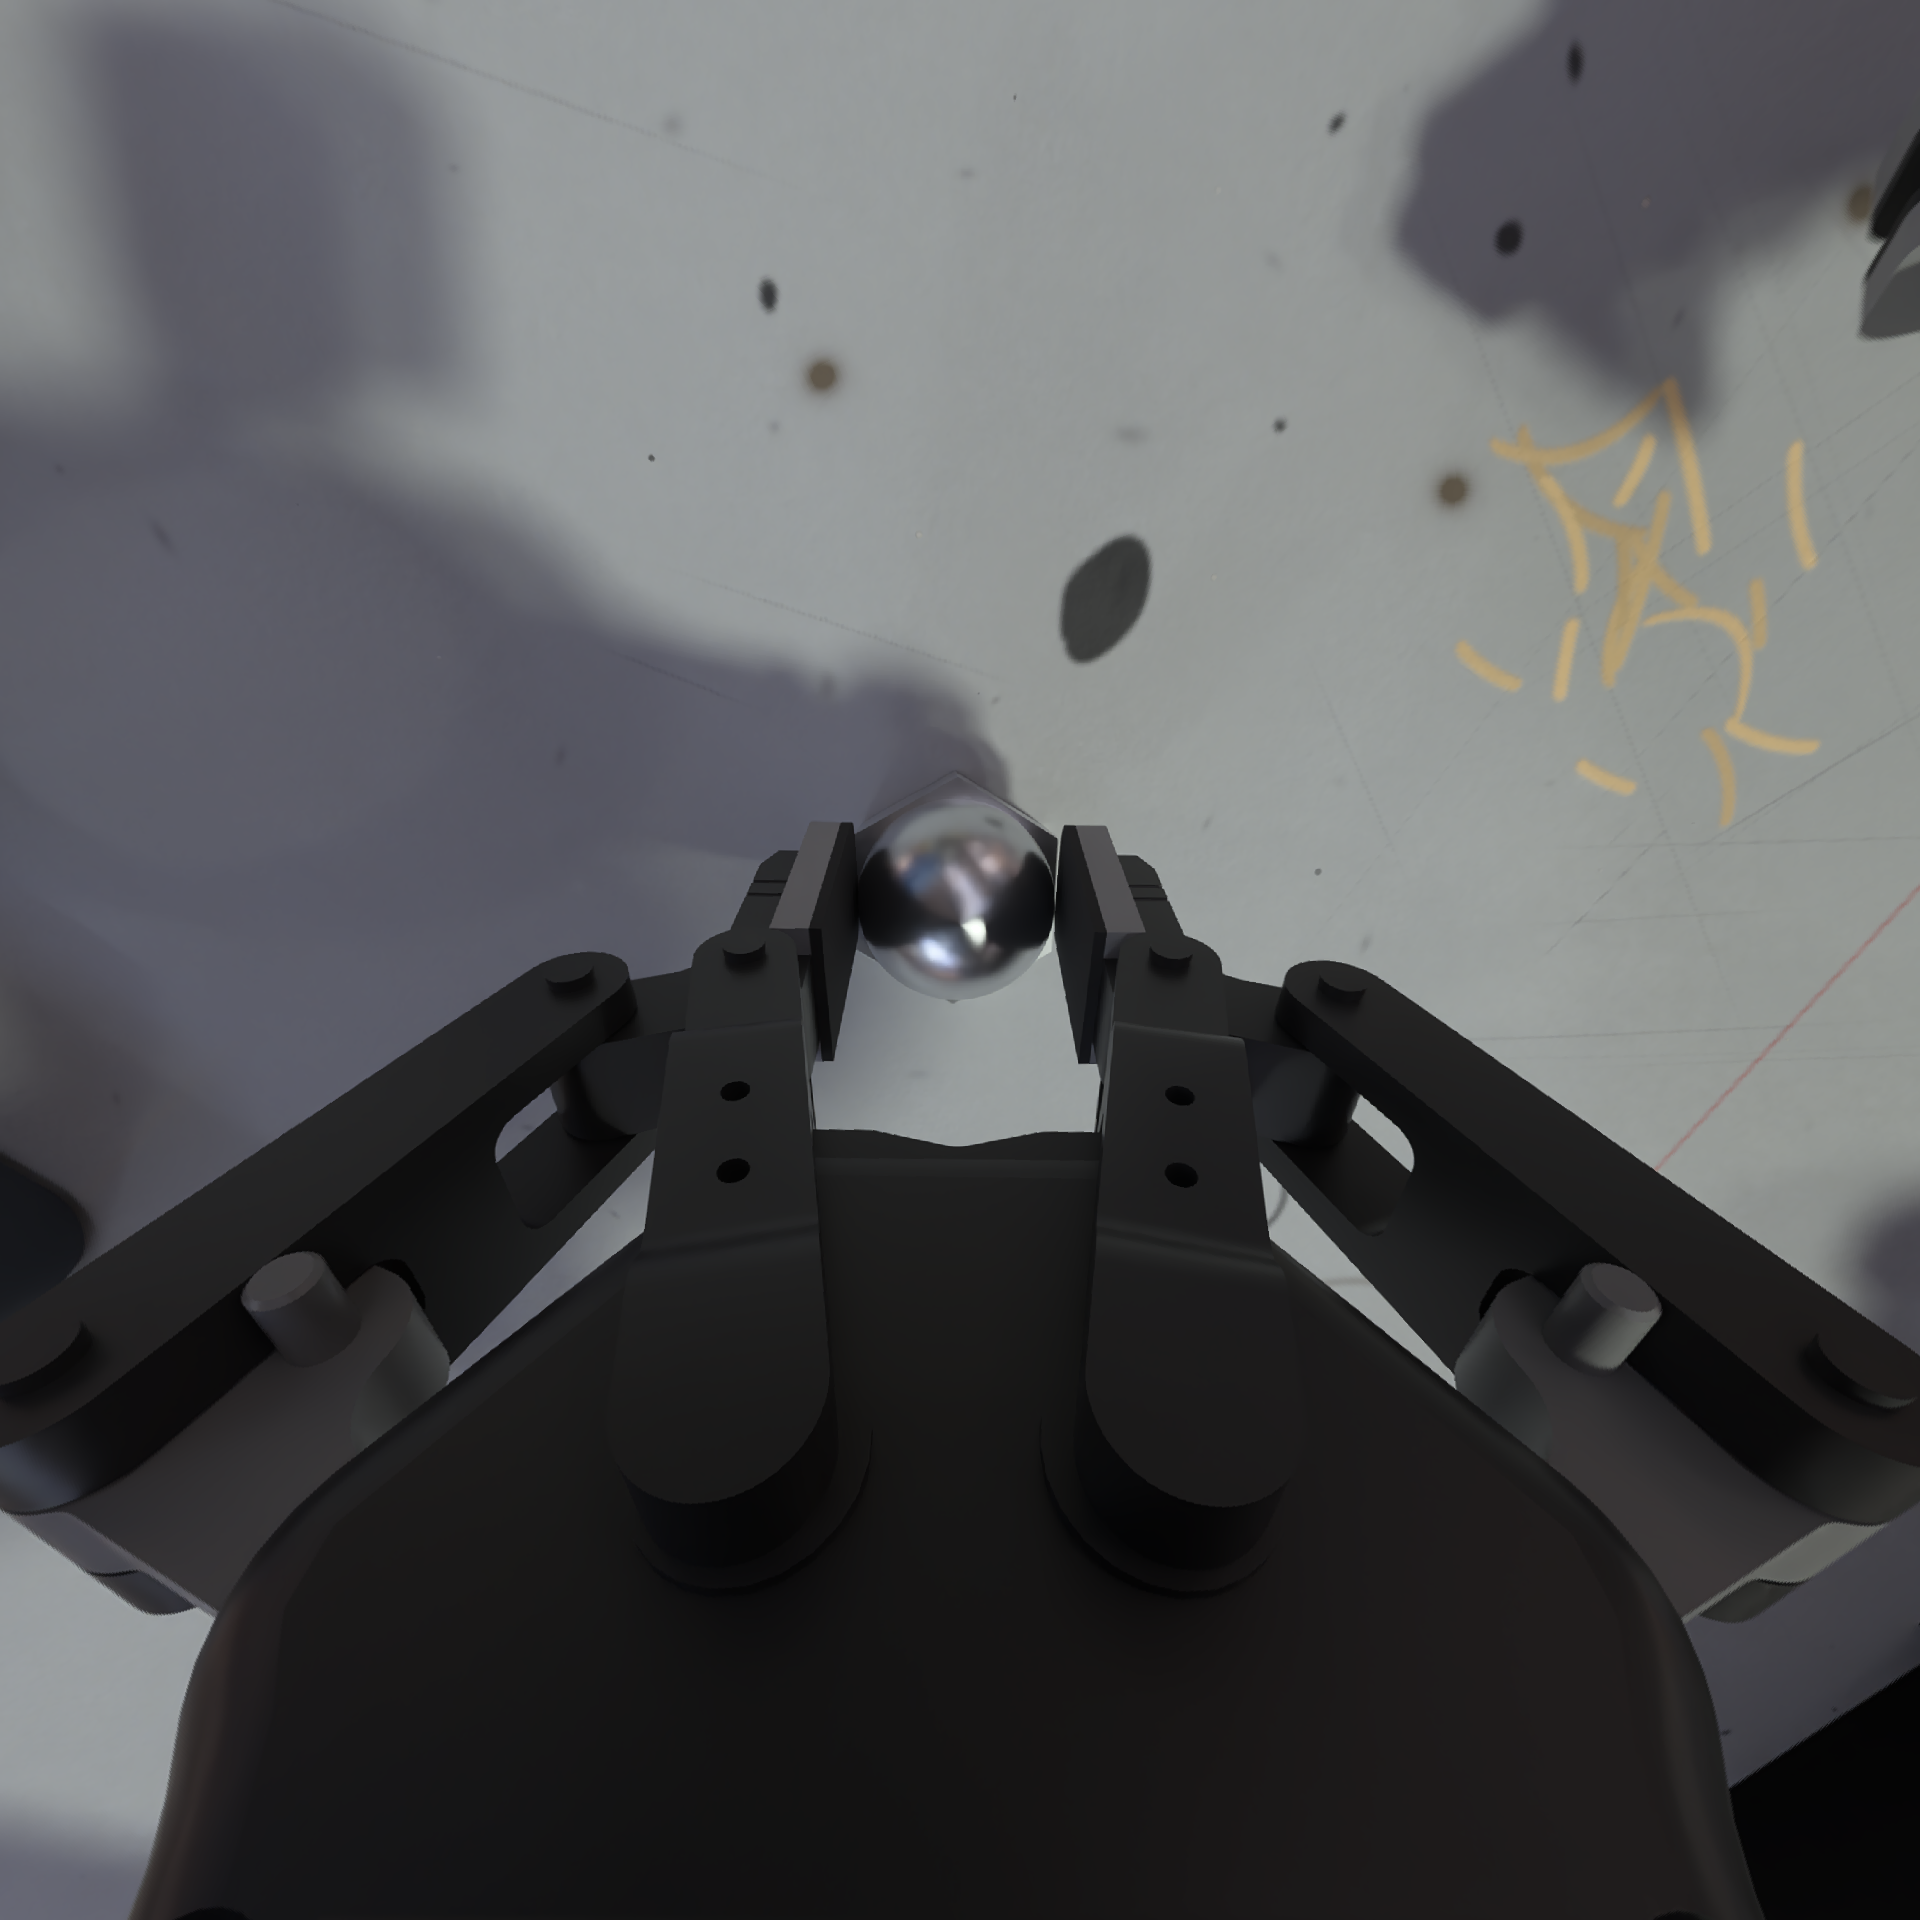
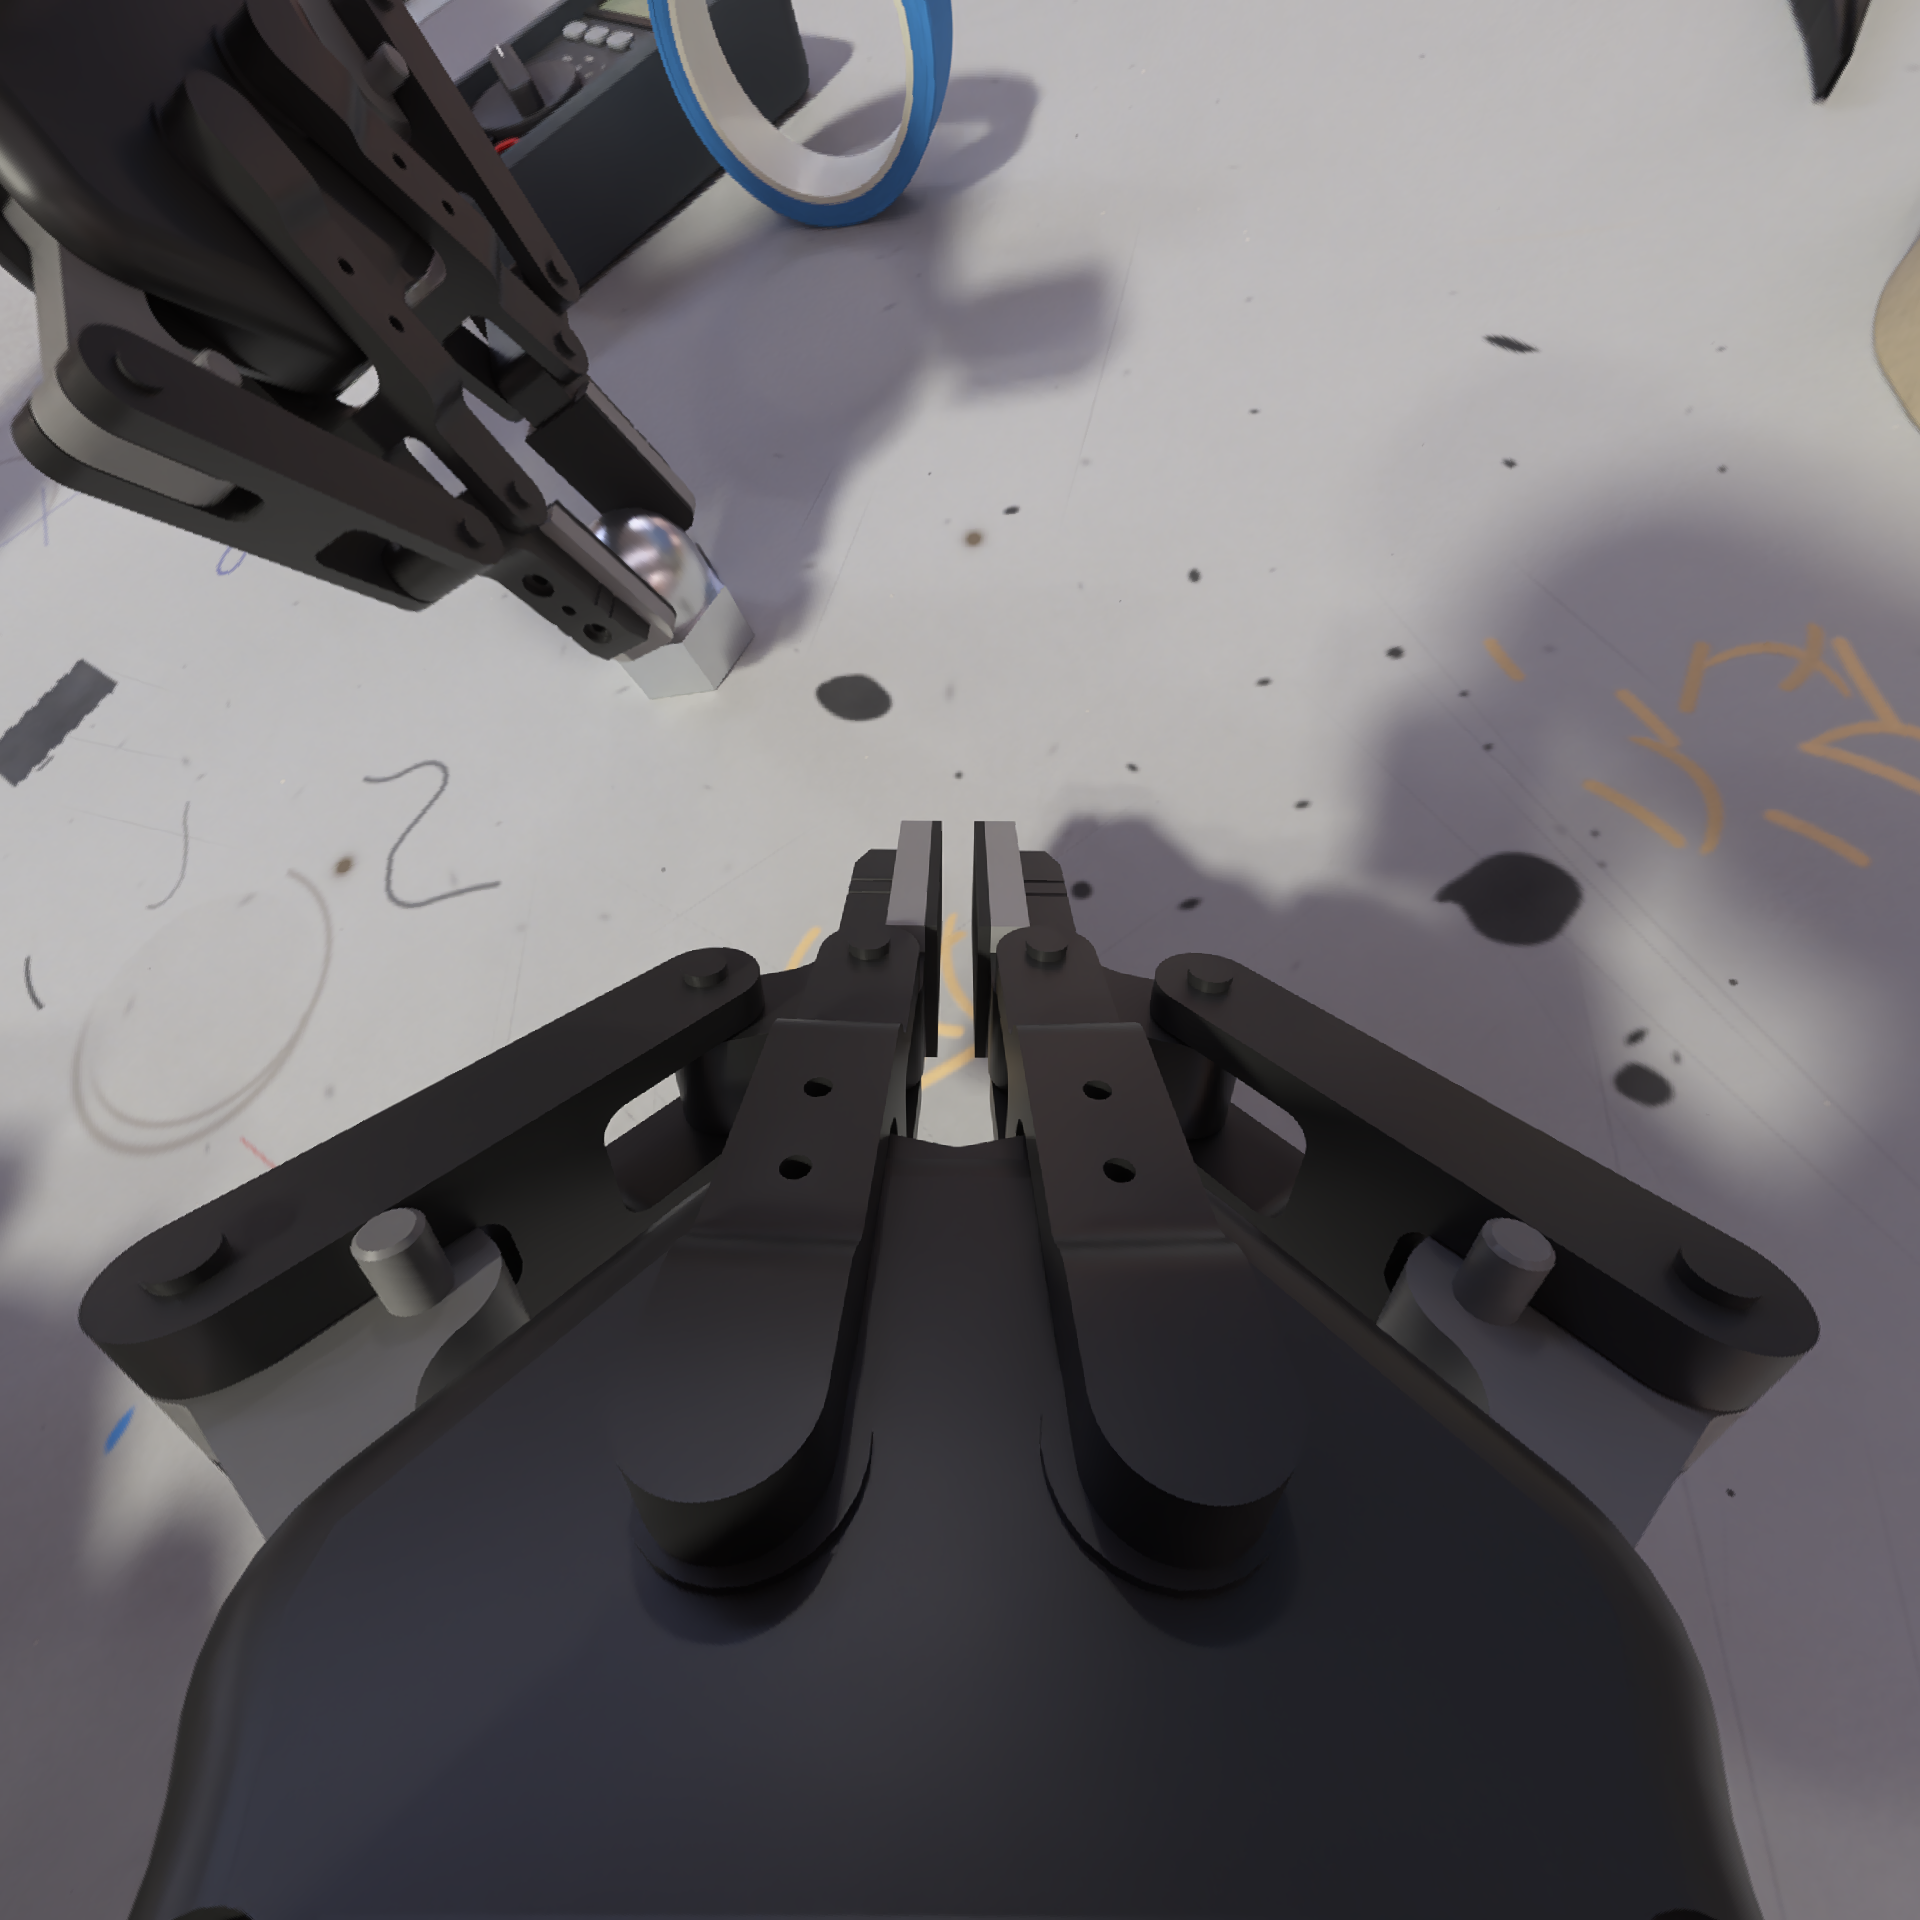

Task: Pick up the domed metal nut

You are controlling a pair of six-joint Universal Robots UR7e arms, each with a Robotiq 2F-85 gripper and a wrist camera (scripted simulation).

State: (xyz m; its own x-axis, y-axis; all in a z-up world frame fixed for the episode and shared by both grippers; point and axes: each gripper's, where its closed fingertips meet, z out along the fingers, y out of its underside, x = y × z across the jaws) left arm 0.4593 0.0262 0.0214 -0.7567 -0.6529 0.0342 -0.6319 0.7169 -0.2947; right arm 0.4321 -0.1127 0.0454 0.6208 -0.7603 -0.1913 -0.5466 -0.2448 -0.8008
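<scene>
The domed metal nut [image 1: 954, 914] is shiny, with a round cap over a hexagonal base. My left gripper [image 1: 954, 840] is shut on it, a pad pressed against each side of the dome. In the right wrist view the left gripper [image 2: 657, 569] reaches down from the upper left with the nut [image 2: 691, 649] between its fingers; the hexagonal base is at or just above the white table, and I cannot tell which. My right gripper [image 2: 958, 862] is shut and empty, with only a thin slit between its pads, hovering over the table to the right of the nut.
A roll of blue tape [image 2: 831, 156] stands on edge behind the left gripper, next to a dark box with buttons [image 2: 613, 135]. A tan object [image 2: 1899, 332] pokes in at the right edge. The white table [image 2: 1195, 436] bears dark blots and orange scribbles [image 1: 1652, 613].
</scene>
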